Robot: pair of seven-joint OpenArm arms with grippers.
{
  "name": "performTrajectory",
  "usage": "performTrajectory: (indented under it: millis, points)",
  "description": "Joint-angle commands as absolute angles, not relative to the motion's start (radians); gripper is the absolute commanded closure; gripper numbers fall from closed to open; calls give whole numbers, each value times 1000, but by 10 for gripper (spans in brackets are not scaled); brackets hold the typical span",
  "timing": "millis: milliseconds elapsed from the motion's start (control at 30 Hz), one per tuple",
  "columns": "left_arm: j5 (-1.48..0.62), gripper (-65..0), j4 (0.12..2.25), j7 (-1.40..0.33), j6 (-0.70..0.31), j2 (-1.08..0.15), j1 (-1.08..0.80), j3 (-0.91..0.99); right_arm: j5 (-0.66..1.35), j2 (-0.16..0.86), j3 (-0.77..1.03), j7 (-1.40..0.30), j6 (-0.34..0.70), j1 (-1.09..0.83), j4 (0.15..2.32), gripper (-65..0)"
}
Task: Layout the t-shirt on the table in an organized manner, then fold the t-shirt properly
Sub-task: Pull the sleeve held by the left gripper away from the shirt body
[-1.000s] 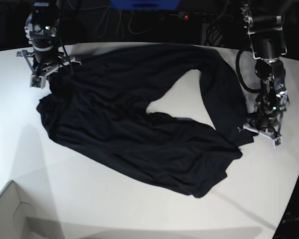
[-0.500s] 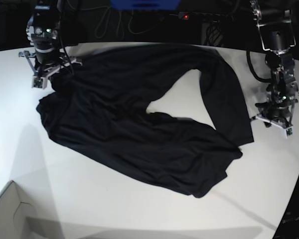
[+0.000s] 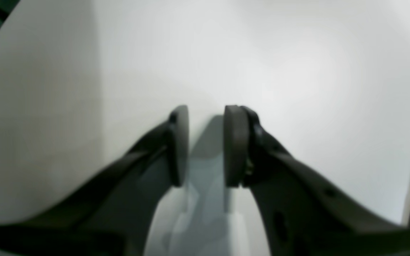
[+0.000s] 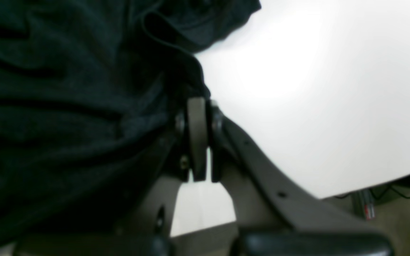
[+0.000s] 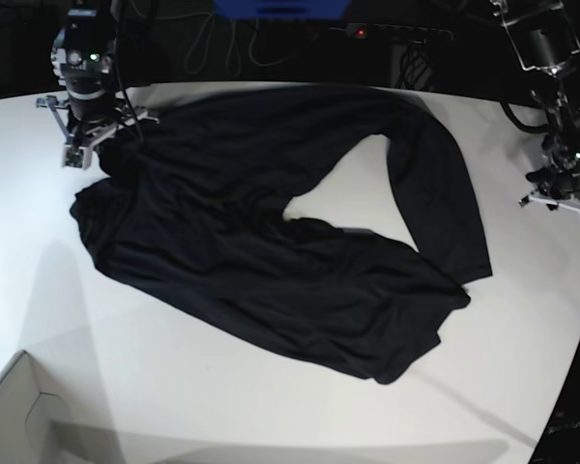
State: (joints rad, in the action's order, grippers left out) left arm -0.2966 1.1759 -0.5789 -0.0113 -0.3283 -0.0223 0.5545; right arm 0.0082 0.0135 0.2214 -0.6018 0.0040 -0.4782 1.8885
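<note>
The black t-shirt (image 5: 271, 242) lies spread and wrinkled across the white table (image 5: 222, 406), with a bare patch of table showing inside its curve. My right gripper (image 5: 95, 145) is at the shirt's far left corner. In the right wrist view it (image 4: 203, 138) is shut on the shirt's edge (image 4: 66, 106), with white table (image 4: 297, 89) beside it. My left gripper (image 5: 559, 200) is over bare table to the right of the shirt, not touching it. In the left wrist view it (image 3: 206, 145) is open and empty above the table (image 3: 297, 71).
A white box corner (image 5: 19, 416) sits at the near left. Cables and a power strip with a red light (image 5: 361, 32) lie behind the table's curved far edge. The table's right edge runs close to my left gripper.
My left gripper has moved right and away from the shirt's right edge, out over bare table. The shirt and my right gripper have barely moved.
</note>
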Motion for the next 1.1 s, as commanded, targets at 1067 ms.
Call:
performTrajectory:
  millis: [1067]
  points:
    - [-225,-1,1168,-602,-5,-191,186,272,7,22,229,-581,8,-479,1902,0]
